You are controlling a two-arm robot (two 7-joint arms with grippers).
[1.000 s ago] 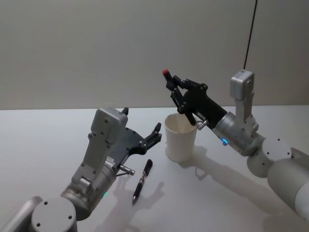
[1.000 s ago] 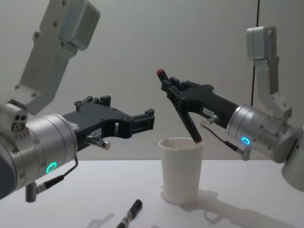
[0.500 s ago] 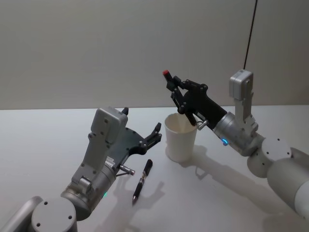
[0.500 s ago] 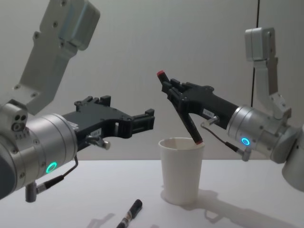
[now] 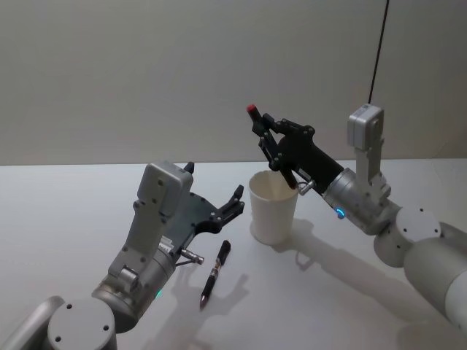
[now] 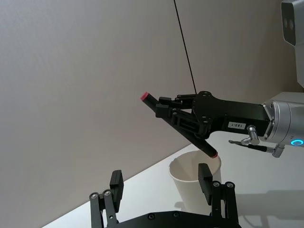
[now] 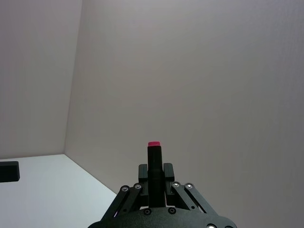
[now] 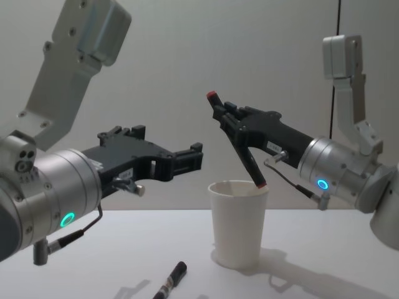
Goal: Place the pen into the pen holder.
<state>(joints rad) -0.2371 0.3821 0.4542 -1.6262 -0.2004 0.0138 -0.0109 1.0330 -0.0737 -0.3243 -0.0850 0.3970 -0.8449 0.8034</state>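
Toward the counter's front edge a spare pen lies flat. Just above it the left end effector hovers spread wide and empty. Beyond stands the cup. Nothing has shifted over the last second. The right end effector stays clamped on the tilted pen, tip at the rim, so release looks pending.

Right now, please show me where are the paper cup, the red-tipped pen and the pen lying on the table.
paper cup [image 5: 273, 215]: head view, front of its wall.
red-tipped pen [image 8: 250, 166]: chest view, lower shaft above the cup rim.
pen on the table [image 5: 214, 275]: head view, middle of its barrel.
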